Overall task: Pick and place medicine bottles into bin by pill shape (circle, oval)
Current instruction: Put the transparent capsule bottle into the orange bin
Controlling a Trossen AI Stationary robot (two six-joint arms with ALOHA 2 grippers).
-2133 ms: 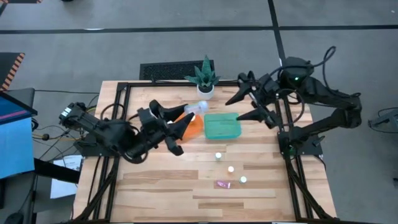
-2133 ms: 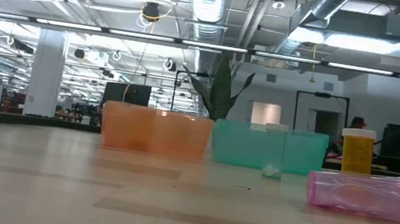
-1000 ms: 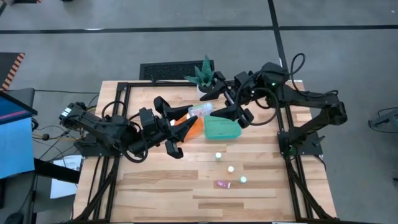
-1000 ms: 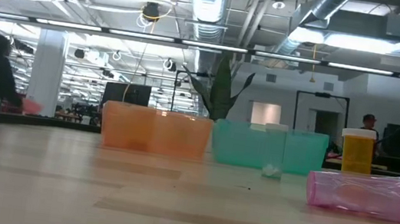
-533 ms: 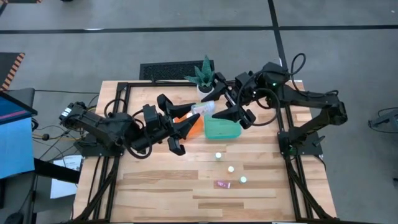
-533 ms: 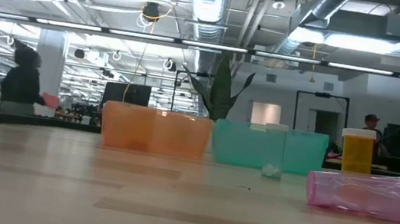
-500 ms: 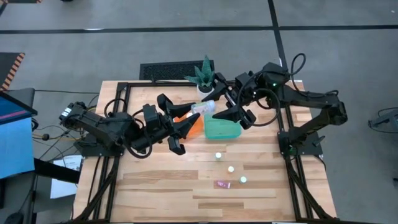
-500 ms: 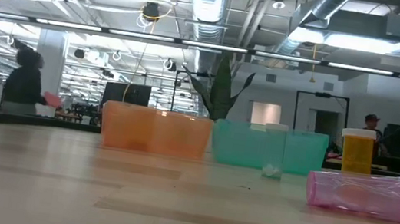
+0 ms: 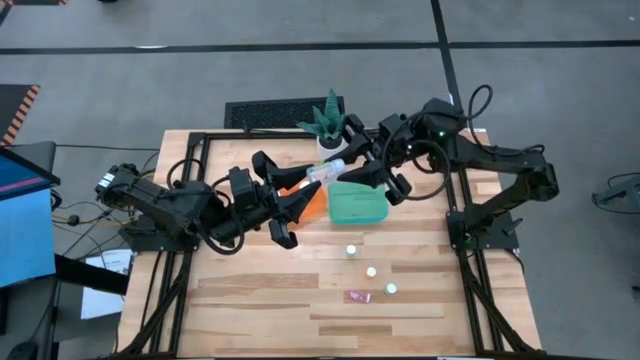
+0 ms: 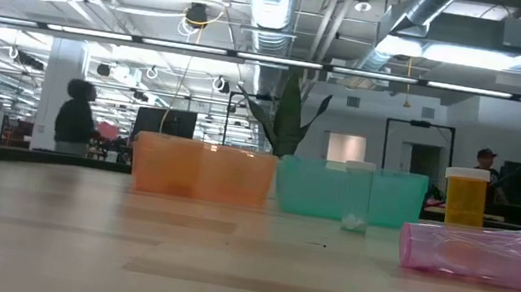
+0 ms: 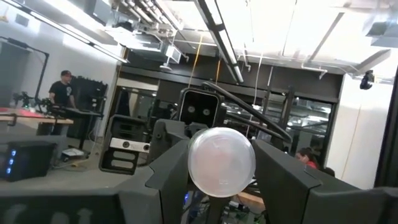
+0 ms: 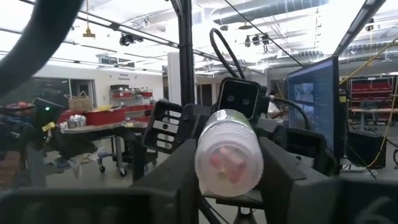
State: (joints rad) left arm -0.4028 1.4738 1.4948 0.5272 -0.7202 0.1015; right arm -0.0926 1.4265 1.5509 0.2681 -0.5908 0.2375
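A clear medicine bottle (image 9: 326, 172) hangs in the air over the orange bin (image 9: 314, 204) and the green bin (image 9: 358, 208), between both grippers. My left gripper (image 9: 308, 186) comes from the table's left and is shut on it. My right gripper (image 9: 352, 171) comes from the right and has its fingers against the bottle's other end. The left wrist view shows a round whitish end (image 11: 221, 160). The right wrist view shows a clear end with pink pills inside (image 12: 229, 163). Three white-capped bottles (image 9: 371, 271) stand on the table, and a pink one (image 9: 358, 296) lies there on its side. My left gripper pinches the bottle's left end (image 11: 194, 163) between its two fingers, coming roughly level from the table's left. The bottle lies along the fingers, lifted clear above the bins. My right gripper has one finger (image 12: 186, 171) on each side of the bottle's right end (image 12: 255, 158), coming from the table's right. The bottle lies along these fingers too, its clear end toward the wrist, and rests on nothing.
A potted plant (image 9: 331, 125) stands at the far edge behind the bins. In the low view a yellow bottle (image 10: 465, 197) stands and the pink bottle (image 10: 478, 253) lies on the near right. People move in the room behind. The near left table is bare wood (image 9: 250, 300).
My left gripper has held the bottle nearly in place. My right gripper has moved in toward the bottle and has shut its wide-open fingers around the bottle's right end. The bottle stays lifted over the bins.
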